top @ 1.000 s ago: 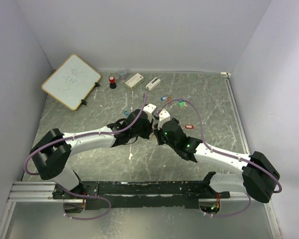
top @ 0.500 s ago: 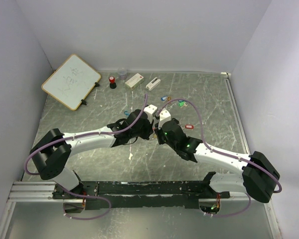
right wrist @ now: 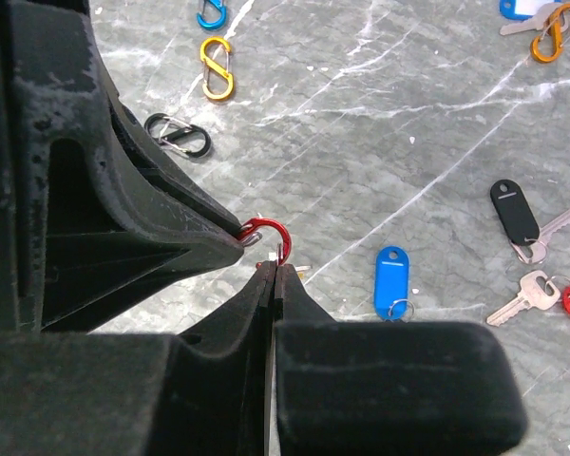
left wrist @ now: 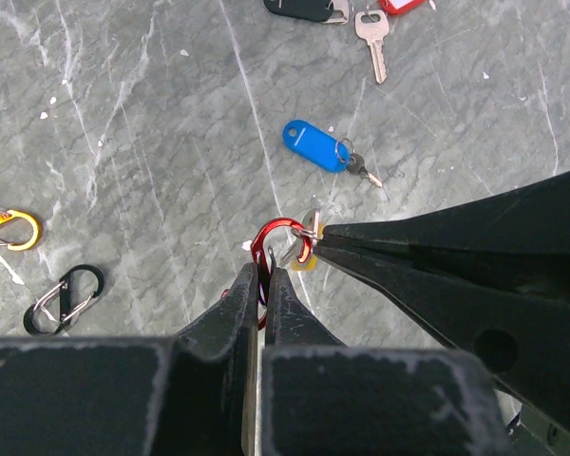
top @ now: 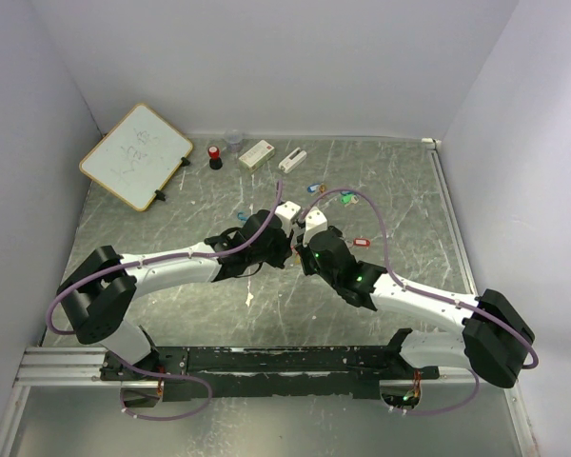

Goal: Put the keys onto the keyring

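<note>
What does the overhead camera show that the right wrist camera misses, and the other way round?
Only the overhead view shows the whiteboard in the far left corner, two white boxes near the back wall, and both arms whole. Only the right wrist view clearly shows the red clip pinched in the left fingers, the right fingers shut beside it, a black clip and a yellow clip. Both show the grey marbled table and the arms' ends meeting over it.
</note>
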Robot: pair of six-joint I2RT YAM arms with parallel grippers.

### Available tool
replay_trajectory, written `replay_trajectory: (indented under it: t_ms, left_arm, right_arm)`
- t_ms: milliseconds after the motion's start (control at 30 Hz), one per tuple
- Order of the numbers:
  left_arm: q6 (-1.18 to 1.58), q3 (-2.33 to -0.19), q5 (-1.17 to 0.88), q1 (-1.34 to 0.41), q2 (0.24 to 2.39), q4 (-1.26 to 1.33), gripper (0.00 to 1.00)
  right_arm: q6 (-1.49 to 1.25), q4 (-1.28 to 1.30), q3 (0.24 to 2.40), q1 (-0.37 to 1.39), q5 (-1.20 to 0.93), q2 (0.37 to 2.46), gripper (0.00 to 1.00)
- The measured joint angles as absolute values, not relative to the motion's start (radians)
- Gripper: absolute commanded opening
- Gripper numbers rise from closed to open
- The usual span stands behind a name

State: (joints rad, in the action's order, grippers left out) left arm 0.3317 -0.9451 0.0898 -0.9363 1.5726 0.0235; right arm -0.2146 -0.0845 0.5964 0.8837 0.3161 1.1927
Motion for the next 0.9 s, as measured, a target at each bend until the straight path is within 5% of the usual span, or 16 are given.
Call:
replay_trajectory:
  t_ms: [900]
  left_arm:
    - [0.329, -0.941, 0.081, -0.933, 1.559, 0.026, 0.14]
  right_arm:
    - [-0.208, -0.082, 0.596, 0.885, 0.345, 1.173, 0.00]
